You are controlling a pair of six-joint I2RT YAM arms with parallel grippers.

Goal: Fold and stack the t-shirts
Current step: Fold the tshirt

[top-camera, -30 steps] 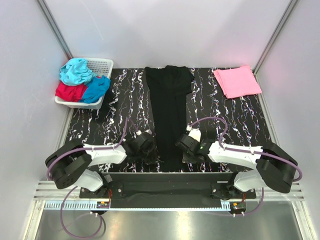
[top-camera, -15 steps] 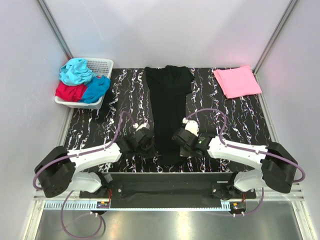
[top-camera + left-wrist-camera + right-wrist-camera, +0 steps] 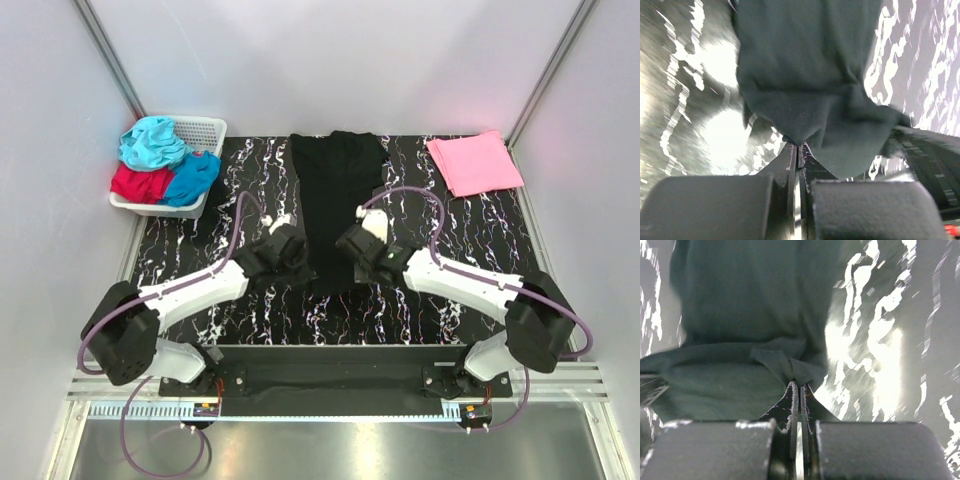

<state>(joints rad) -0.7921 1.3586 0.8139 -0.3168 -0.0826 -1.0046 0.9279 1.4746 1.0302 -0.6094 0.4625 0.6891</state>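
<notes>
A black t-shirt lies lengthwise down the middle of the marbled table, its near part lifted and doubled back. My left gripper is shut on its left near corner, the cloth bunching at the fingertips. My right gripper is shut on the right near corner, with the cloth pinched there. A folded pink t-shirt lies flat at the far right. Teal, red and blue t-shirts are heaped in the basket.
The white lattice basket stands at the far left corner, partly over the table's edge. White walls close in the left, back and right. The table's near edge runs just in front of the arm bases.
Both grippers have carried the black t-shirt's near hem away from me toward the middle of the table, so the shirt's visible length has shortened.
</notes>
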